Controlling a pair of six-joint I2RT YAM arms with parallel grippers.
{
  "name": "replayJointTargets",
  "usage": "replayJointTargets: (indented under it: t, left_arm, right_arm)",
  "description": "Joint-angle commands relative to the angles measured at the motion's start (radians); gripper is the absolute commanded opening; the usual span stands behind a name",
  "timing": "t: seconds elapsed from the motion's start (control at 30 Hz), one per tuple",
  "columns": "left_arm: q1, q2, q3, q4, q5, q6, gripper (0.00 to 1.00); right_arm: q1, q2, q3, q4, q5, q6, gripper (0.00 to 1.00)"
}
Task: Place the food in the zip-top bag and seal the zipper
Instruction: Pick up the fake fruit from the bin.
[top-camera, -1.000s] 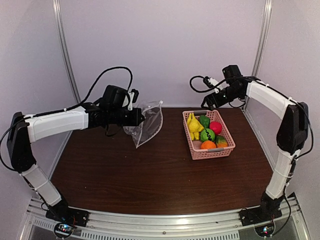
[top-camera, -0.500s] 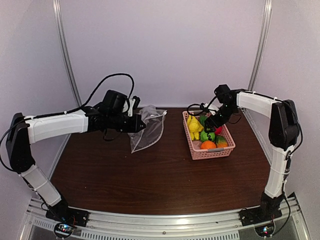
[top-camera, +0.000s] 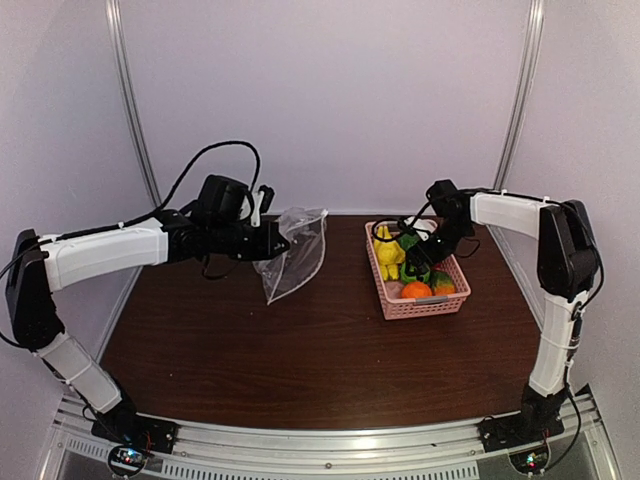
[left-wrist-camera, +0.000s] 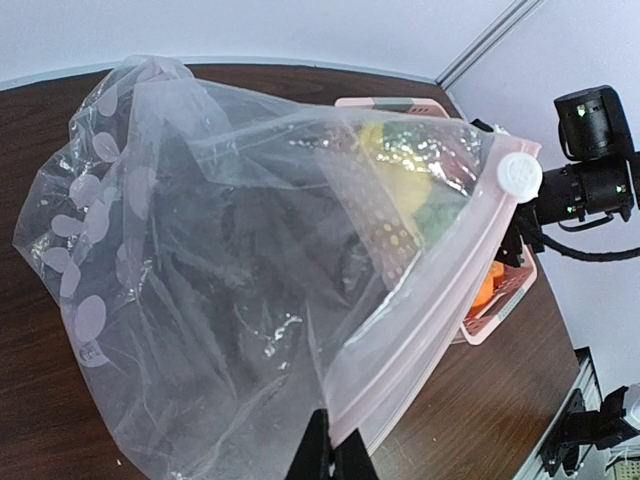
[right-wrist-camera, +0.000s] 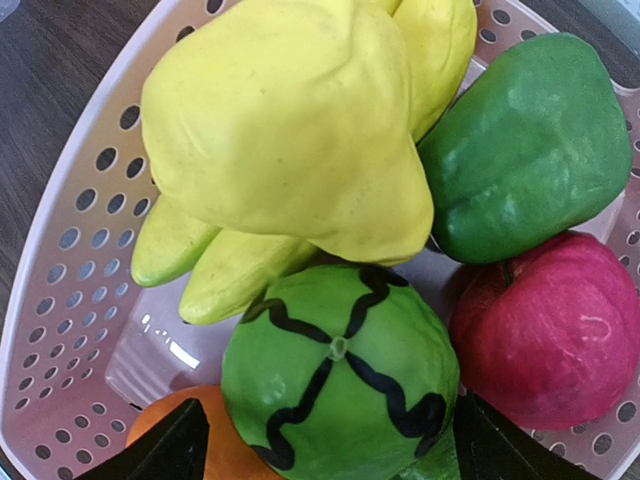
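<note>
My left gripper (left-wrist-camera: 330, 455) is shut on the mouth edge of the clear zip-top bag (left-wrist-camera: 220, 260) and holds it above the table (top-camera: 298, 250). The zipper (left-wrist-camera: 440, 300) runs up to a white slider tab (left-wrist-camera: 518, 175). My right gripper (right-wrist-camera: 330, 445) is open, low inside the pink basket (right-wrist-camera: 70, 260), with one finger on each side of the dark-green striped ball (right-wrist-camera: 340, 360). Around the ball lie the yellow banana bunch (right-wrist-camera: 290, 130), green pepper (right-wrist-camera: 530, 150), red-pink fruit (right-wrist-camera: 550, 330) and orange (right-wrist-camera: 170, 425). The bag holds no food.
The pink basket (top-camera: 425, 305) stands at the back right of the dark wooden table (top-camera: 300, 370). Walls with metal posts close in the back and both sides. The right arm's cable loops over the basket's far rim.
My right gripper has come down from behind and above the basket into it, over the striped ball. My left gripper has shifted the hanging bag slightly.
</note>
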Motion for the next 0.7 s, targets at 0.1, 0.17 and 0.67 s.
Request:
replayJointTargets:
  t: [0.1,0.17,0.67]
  left_arm:
    - [-0.001,-0.035,-0.010,0.008,-0.007,-0.023,0.00]
    - [-0.004,-0.036,-0.014,-0.001,-0.006,-0.025,0.00]
    - [-0.011,-0.036,-0.045,0.002,0.003,-0.010,0.00]
  right_arm:
    - [0.022,0.039,-0.017,0.014,-0.004,0.022,0.87]
    - [0.022,0.028,-0.030,0.016,0.010,0.021,0.87]
    - [0.023,0.024,-0.051,0.058,0.071,0.051,0.69]
